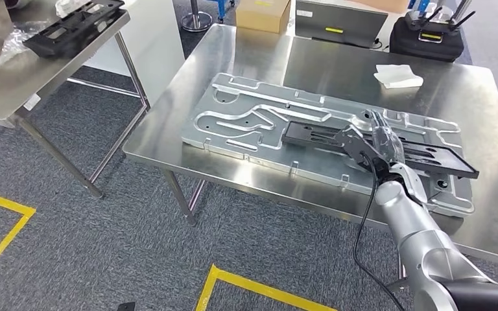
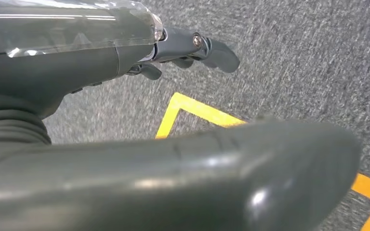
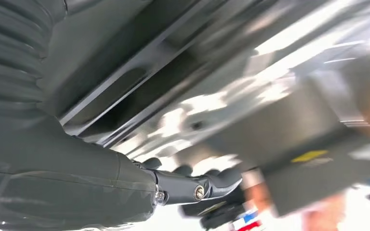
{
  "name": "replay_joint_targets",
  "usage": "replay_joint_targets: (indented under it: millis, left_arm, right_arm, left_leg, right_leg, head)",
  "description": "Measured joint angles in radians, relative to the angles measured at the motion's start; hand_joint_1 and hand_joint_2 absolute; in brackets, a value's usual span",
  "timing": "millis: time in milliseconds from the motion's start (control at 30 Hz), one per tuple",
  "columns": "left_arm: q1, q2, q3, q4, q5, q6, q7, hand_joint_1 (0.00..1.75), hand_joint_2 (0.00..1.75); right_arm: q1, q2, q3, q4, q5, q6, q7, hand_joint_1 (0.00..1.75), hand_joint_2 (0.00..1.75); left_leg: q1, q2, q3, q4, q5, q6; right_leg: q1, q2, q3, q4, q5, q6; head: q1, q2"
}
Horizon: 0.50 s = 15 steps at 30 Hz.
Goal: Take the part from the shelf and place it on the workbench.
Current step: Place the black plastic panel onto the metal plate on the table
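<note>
Head view: black part (image 1: pixel 389 146) flat on grey fixture plate (image 1: pixel 246 116) near workbench (image 1: pixel 467 97) front edge, right hand (image 1: pixel 373 146) over its middle, grip unclear. Left wrist view: left hand (image 2: pixel 173 53) empty, fingers apart, above carpet (image 2: pixel 294 57). Right wrist view: blurred, fingers (image 3: pixel 212 180) against part.

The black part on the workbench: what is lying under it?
Under the black part lies the silver grooved plate, on the steel workbench. The right robot hand covers the part's middle, hiding the plate there.

High head view, close wrist views
</note>
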Motion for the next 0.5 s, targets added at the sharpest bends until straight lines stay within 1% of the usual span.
replay_joint_targets:
  millis: [33,67,100,133,167,200,233,267,300,333,367,400,433,467,500]
  left_arm:
    - [0.001,0.0,0.0,0.0,0.0,-0.001,-0.002,0.0,0.0]
    - [0.001,0.0,0.001,0.0,0.0,-0.002,-0.004,0.0,0.0]
    - [0.002,0.0,0.001,0.0,0.0,-0.002,-0.005,0.0,0.0]
    - [0.002,0.0,0.002,0.0,0.0,-0.002,-0.007,0.0,0.0]
    - [0.001,-0.001,0.002,0.0,0.0,-0.003,-0.008,0.0,0.0]
    - [0.001,0.0,0.003,0.0,0.001,-0.004,-0.01,0.0,0.0]
    - [0.001,0.0,0.004,0.0,0.001,-0.005,-0.012,0.0,0.0]
    - [0.002,0.0,0.004,0.0,0.001,-0.007,-0.013,0.0,0.0]
    - [0.004,0.0,0.005,0.0,0.001,-0.008,-0.015,0.0,0.0]
    - [0.005,-0.001,0.006,0.0,0.001,-0.01,-0.015,0.0,0.0]
    - [0.006,-0.001,0.006,0.0,0.002,-0.011,-0.016,0.0,0.0]
    - [0.006,-0.002,0.007,0.0,0.004,-0.012,-0.016,0.0,0.0]
    - [0.006,-0.002,0.007,0.0,0.008,-0.012,-0.018,0.0,0.0]
    - [0.006,-0.002,0.008,0.0,0.011,-0.013,-0.02,0.0,0.0]
    - [0.006,-0.002,0.011,0.0,0.015,-0.014,-0.023,0.0,0.0]
  right_arm:
    - [0.006,0.004,-0.014,-0.043,-0.04,0.035,-0.019,0.0,1.75]
    - [0.013,0.009,-0.025,-0.088,-0.07,0.065,-0.024,0.0,1.75]
    - [0.017,0.013,-0.033,-0.129,-0.088,0.085,-0.022,0.0,1.75]
    - [0.018,0.015,-0.04,-0.161,-0.102,0.098,-0.021,0.0,1.75]
    - [0.02,0.017,-0.045,-0.189,-0.117,0.109,-0.023,0.0,1.75]
    - [0.024,0.017,-0.051,-0.22,-0.145,0.124,-0.03,0.0,1.75]
    - [0.032,0.017,-0.056,-0.257,-0.181,0.144,-0.033,0.0,1.75]
    - [0.042,0.017,-0.058,-0.298,-0.22,0.165,-0.033,0.0,1.75]
    - [0.052,0.017,-0.059,-0.343,-0.255,0.184,-0.027,0.0,1.75]
    - [0.058,0.017,-0.059,-0.382,-0.281,0.198,-0.019,0.0,1.75]
    - [0.061,0.016,-0.059,-0.418,-0.307,0.211,-0.015,0.0,1.75]
    - [0.062,0.015,-0.059,-0.453,-0.338,0.224,-0.014,0.0,1.75]
    - [0.063,0.012,-0.058,-0.489,-0.378,0.24,-0.013,0.0,1.75]
    - [0.064,0.006,-0.057,-0.531,-0.426,0.259,-0.007,0.0,1.75]
    - [0.066,-0.002,-0.055,-0.575,-0.473,0.276,0.004,0.0,1.75]
  left_leg:
    - [-0.002,0.0,0.002,-0.005,0.0,0.002]
    - [0.0,0.001,0.002,-0.008,0.003,0.006]
    - [0.003,0.002,0.005,-0.013,0.006,0.01]
    - [0.006,0.003,0.008,-0.02,0.009,0.016]
    - [0.009,0.003,0.011,-0.026,0.012,0.02]
    - [0.009,0.003,0.012,-0.028,0.014,0.023]
    - [0.009,0.002,0.012,-0.028,0.014,0.024]
    - [0.009,0.001,0.012,-0.028,0.013,0.023]
    - [0.009,0.001,0.012,-0.027,0.012,0.022]
    - [0.01,0.001,0.012,-0.026,0.011,0.02]
    - [0.011,0.001,0.014,-0.024,0.009,0.018]
    - [0.012,0.001,0.015,-0.022,0.006,0.014]
    - [0.01,0.001,0.014,-0.019,0.004,0.009]
    - [0.009,0.0,0.014,-0.017,0.002,0.004]
    - [0.007,0.0,0.013,-0.016,0.002,-0.001]
  right_leg:
    - [0.0,0.0,-0.002,0.0,0.001,0.005]
    - [0.0,0.0,-0.003,-0.001,0.0,0.01]
    - [0.0,0.0,-0.003,0.003,-0.004,0.015]
    - [-0.001,0.0,-0.01,0.02,-0.018,0.02]
    - [-0.002,0.0,-0.025,0.057,-0.042,0.024]
    - [-0.006,-0.001,-0.051,0.114,-0.073,0.028]
    - [-0.009,-0.001,-0.083,0.182,-0.105,0.032]
    - [-0.013,-0.001,-0.112,0.241,-0.125,0.037]
    - [-0.017,-0.001,-0.129,0.27,-0.127,0.04]
    - [-0.021,-0.002,-0.125,0.259,-0.108,0.043]
    - [-0.024,-0.003,-0.103,0.21,-0.073,0.045]
    - [-0.026,-0.005,-0.069,0.138,-0.036,0.045]
    - [-0.026,-0.006,-0.037,0.071,-0.011,0.045]
    - [-0.024,-0.006,-0.016,0.025,0.003,0.042]
    - [-0.021,-0.006,-0.006,0.001,0.005,0.039]
  head:
    - [0.0,0.0]
    - [0.0,0.0]
    - [0.0,0.0]
    - [0.0,0.0]
    - [0.0,0.0]
    - [0.0,0.0]
    - [0.0,0.0]
    - [0.0,0.0]
    - [0.0,0.0]
    - [0.0,0.0]
    - [0.0,0.0]
    - [0.0,0.0]
    - [0.0,0.0]
    - [0.0,0.0]
    - [0.0,0.0]
